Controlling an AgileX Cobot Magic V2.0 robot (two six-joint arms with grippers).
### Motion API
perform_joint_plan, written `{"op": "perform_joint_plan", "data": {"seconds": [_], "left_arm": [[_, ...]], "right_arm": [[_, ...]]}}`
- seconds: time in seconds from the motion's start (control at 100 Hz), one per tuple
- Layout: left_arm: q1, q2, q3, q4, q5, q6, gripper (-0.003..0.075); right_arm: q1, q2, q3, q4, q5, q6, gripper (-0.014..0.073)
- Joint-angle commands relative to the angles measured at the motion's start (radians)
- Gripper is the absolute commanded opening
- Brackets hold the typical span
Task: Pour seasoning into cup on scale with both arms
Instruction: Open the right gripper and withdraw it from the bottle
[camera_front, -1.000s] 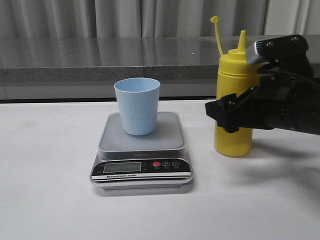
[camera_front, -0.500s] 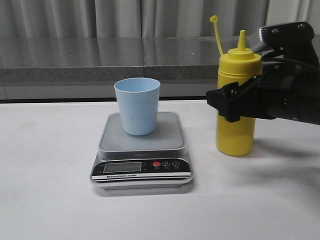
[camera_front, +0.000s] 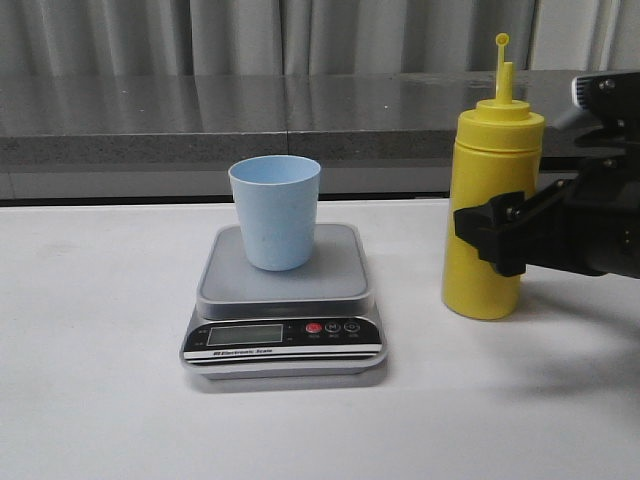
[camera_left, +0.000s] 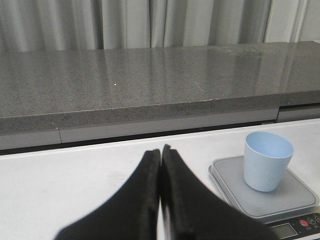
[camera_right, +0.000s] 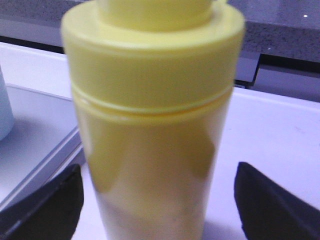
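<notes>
The yellow seasoning bottle (camera_front: 492, 200) stands upright on the white table, right of the scale. Its cap strap sticks up behind the nozzle. My right gripper (camera_front: 497, 238) is open around the bottle's lower body. In the right wrist view the bottle (camera_right: 152, 125) fills the middle and both fingers (camera_right: 55, 205) stand apart from its sides. The light-blue cup (camera_front: 275, 212) stands upright on the grey scale (camera_front: 340, 272). My left gripper (camera_left: 161, 151) is shut and empty, left of the scale (camera_left: 280, 200) and cup (camera_left: 267, 160). It is out of the front view.
A grey stone ledge (camera_front: 200, 120) runs along the back of the table, with curtains behind it. The scale's display and buttons (camera_front: 330, 328) face the front. The scale's corner (camera_right: 40, 135) lies close beside the bottle in the right wrist view.
The bottle has shifted right and nearer the camera and has turned, so its strap now stands behind the nozzle. My right gripper moved right with it. Cup and scale have not moved.
</notes>
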Motion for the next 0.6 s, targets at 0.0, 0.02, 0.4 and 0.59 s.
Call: {"op": "perform_joint_plan", "data": {"seconds": [0.0,0.02,0.4,0.59], "left_arm": [[0.0,0.01,-0.028,-0.003,-0.073,0.002,-0.0018],[0.0,0.01,-0.028,-0.003,-0.073,0.002,-0.0018],[0.0,0.01,-0.028,-0.003,-0.073,0.002,-0.0018],[0.0,0.01,-0.028,-0.003,-0.073,0.002,-0.0018]], "right_arm": [[-0.006,-0.055,0.007,0.015,-0.092,0.0,0.0612],[-0.006,-0.059,0.012,0.016,-0.094,0.0,0.0612],[-0.006,-0.202,0.158,0.099,-0.121,-0.001,0.0612],[-0.006,-0.356,0.187,0.133,-0.041,-0.001,0.0612]]}}
